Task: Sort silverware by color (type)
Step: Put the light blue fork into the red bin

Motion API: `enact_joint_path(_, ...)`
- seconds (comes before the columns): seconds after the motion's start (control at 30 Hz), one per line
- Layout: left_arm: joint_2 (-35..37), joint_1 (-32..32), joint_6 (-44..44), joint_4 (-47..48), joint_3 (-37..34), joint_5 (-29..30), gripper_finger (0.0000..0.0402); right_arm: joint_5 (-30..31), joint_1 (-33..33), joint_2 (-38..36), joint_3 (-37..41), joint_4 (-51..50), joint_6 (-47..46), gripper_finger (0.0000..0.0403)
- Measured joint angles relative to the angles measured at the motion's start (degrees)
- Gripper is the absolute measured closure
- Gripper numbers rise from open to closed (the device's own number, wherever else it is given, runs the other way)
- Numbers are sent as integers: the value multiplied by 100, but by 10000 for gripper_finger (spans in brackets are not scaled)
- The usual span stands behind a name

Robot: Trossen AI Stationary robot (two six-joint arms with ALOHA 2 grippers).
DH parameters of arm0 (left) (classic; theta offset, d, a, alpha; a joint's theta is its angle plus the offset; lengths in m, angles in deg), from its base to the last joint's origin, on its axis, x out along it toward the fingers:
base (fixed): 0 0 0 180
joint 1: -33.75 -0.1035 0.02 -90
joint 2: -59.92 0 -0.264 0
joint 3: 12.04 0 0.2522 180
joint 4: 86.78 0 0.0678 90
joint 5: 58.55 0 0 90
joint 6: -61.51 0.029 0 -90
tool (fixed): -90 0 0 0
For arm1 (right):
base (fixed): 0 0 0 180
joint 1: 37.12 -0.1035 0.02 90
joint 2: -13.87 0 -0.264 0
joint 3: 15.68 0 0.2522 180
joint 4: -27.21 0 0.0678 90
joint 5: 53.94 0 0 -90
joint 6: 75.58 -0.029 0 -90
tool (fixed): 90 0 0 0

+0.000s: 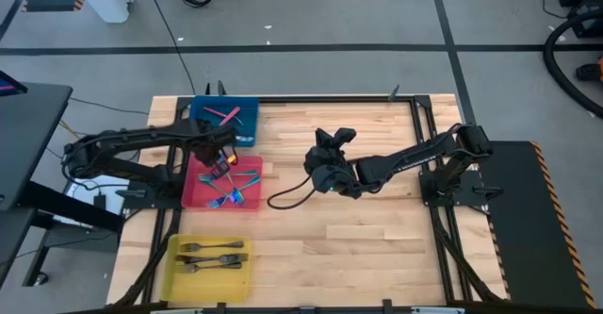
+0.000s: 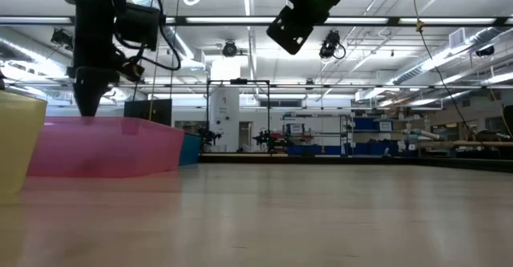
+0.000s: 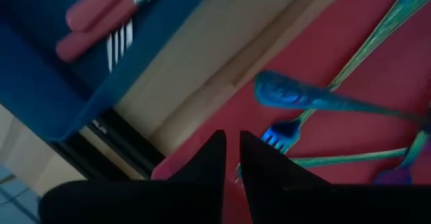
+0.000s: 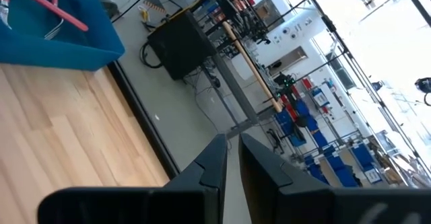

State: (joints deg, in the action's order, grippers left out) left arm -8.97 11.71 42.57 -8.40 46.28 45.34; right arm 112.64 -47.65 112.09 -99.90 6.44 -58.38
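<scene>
While my left pincer (image 1: 221, 159) hangs over the upper edge of the red tray (image 1: 196, 193), left of centre in the high view, its two fingers (image 3: 214, 158) stand almost together with only a thin slit between them. Nothing is visible in that slit, so whether they are closing on a fork cannot be told. Beyond the fingertips, teal-handled forks (image 3: 316, 99) lie on the red tray floor; in the high view they sit in the tray's right half. Red-handled forks (image 1: 226, 116) lie in the blue tray (image 1: 247, 107) directly above the red one. Dark metal forks (image 1: 213, 255) lie in the yellow tray (image 1: 179, 276) at lower left. My right pincer (image 1: 325, 142) is held above the bare table (image 1: 358, 248) near the frame centre, fingers nearly together, holding nothing.
</scene>
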Motion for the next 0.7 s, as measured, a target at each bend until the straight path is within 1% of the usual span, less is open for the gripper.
enact_joint_path(0.1, 17, 104, 4, -9, 288, 27, 359, -7, 33, 0, 0, 0, -62, 355)
enact_joint_path(0.27, 48, 541, 169, -18, 763, 27, 359, -24, 51, 0, 0, -44, -66, 354)
enact_joint_path(0.33, 43, 745, 327, -16, 760, -29, 359, -24, 51, 0, 0, -67, -75, 355)
enact_joint_path(0.53, 35, 1283, 1183, -212, 383, -966, 358, -34, 51, 0, 0, -87, -73, 355)
enact_joint_path(0.6, 28, 1417, 1220, -289, 324, -1107, 358, -52, 51, 0, 0, -88, -73, 355)
enact_joint_path(0.7, -58, 1507, 1255, -316, 317, -1112, 358, -170, 51, 0, 0, -87, -73, 354)
